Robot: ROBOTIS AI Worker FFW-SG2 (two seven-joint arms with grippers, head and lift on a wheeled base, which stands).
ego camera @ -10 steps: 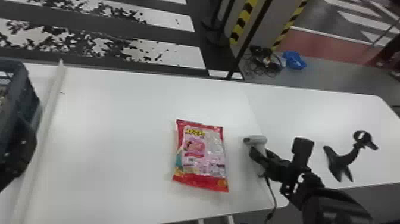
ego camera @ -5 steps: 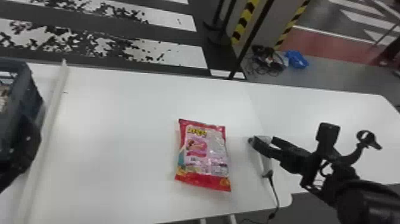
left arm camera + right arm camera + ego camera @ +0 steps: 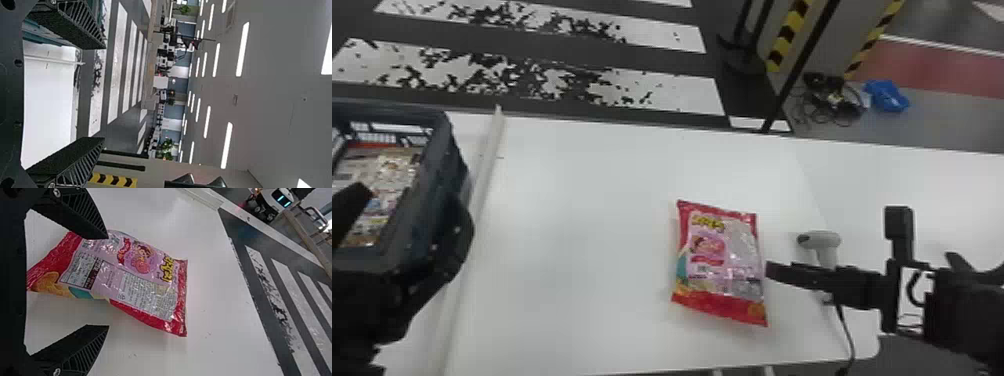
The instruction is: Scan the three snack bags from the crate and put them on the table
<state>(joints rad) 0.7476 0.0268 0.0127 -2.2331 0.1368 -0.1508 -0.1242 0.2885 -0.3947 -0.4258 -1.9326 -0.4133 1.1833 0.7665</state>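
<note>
Near the crate at the left, my left gripper [image 3: 407,205] is spread wide; in the left wrist view the left gripper [image 3: 103,94] holds nothing. A red and pink snack bag [image 3: 722,260] lies flat on the white table [image 3: 592,200]. Just beside the bag's right edge is my right gripper [image 3: 772,270], in front of the grey scanner [image 3: 827,240]. In the right wrist view the same bag [image 3: 129,278] stretches out past the open right gripper [image 3: 108,282], partly hidden by one finger. More snack packaging [image 3: 387,185] shows inside the dark crate [image 3: 444,165].
A long white strip [image 3: 482,185] runs along the table beside the crate. The scanner's cable [image 3: 847,330] hangs toward the front edge. Past the table's far edge stands a black pole [image 3: 797,65], with cables [image 3: 832,100] on the floor.
The head view has turned left, showing more of the crate. My right gripper has moved away from the scanner's handle, leftward to the bag's edge. The bag lies where it was.
</note>
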